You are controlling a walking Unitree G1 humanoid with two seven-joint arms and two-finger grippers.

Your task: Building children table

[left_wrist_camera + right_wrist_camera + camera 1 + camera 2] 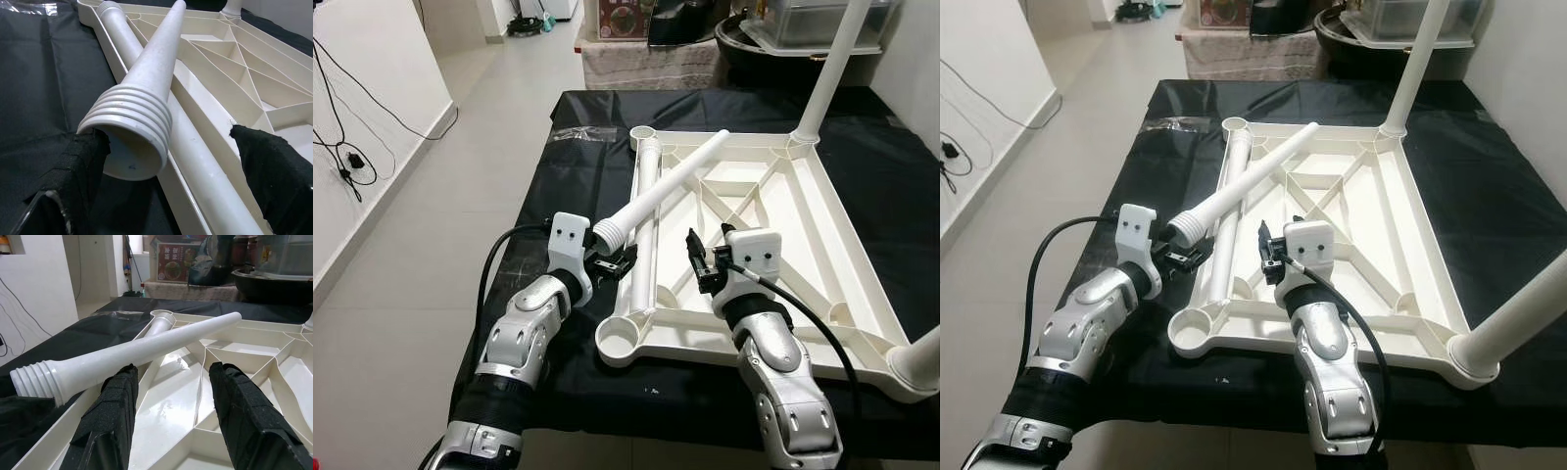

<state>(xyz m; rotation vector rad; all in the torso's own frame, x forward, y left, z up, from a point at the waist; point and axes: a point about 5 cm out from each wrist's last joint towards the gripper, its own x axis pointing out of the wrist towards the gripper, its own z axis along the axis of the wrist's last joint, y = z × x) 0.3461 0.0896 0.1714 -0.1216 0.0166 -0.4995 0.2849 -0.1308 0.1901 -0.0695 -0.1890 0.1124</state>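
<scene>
The white children's table top lies upside down on a black-covered table. One leg stands upright in its far right corner, and another leg sits at the near right corner. A loose leg lies diagonally across the frame, its threaded end raised between the fingers of my open left gripper and touching one finger. A second loose leg lies along the left rim. My right gripper hovers open over the ribbed underside, empty. The near left socket is empty.
The black cloth covers the work table, with a clear plastic wrapper at its far left. Tiled floor runs along the left, with cables on the wall. Boxes and a dark basin crowd the space behind the table.
</scene>
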